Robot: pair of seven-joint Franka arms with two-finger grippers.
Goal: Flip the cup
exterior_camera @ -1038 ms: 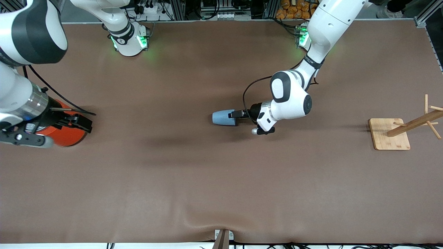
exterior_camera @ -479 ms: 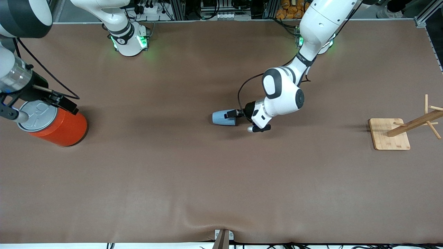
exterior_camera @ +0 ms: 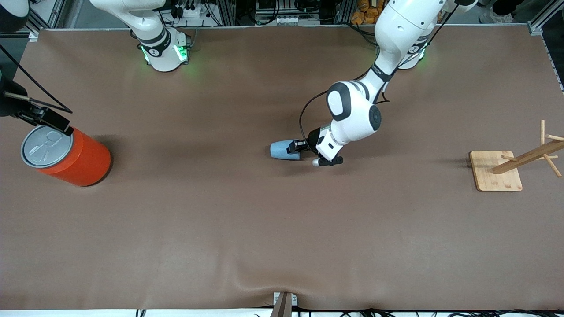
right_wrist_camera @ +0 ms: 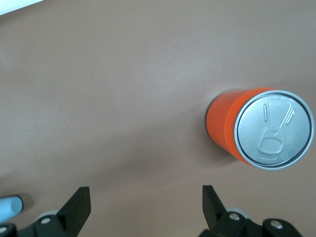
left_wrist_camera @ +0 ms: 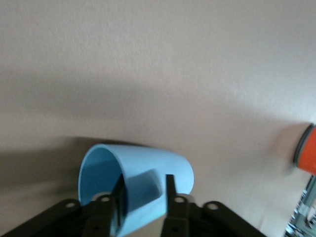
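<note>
The light blue cup lies on its side near the middle of the table, its mouth toward the left arm's end. My left gripper is at that mouth. In the left wrist view the cup shows its darker inside, and my left gripper has narrowed onto the rim wall. One finger is inside the cup and the other is outside. My right gripper hangs open and empty above the table beside the orange can, at the right arm's end.
A large red-orange can with a grey pull-tab lid stands upright at the right arm's end, and the right wrist view shows this can from above. A wooden peg rack on a square base stands at the left arm's end.
My left gripper's fingers have closed in on the cup's rim wall. The right arm has risen and drawn away from the can, uncovering its lid.
</note>
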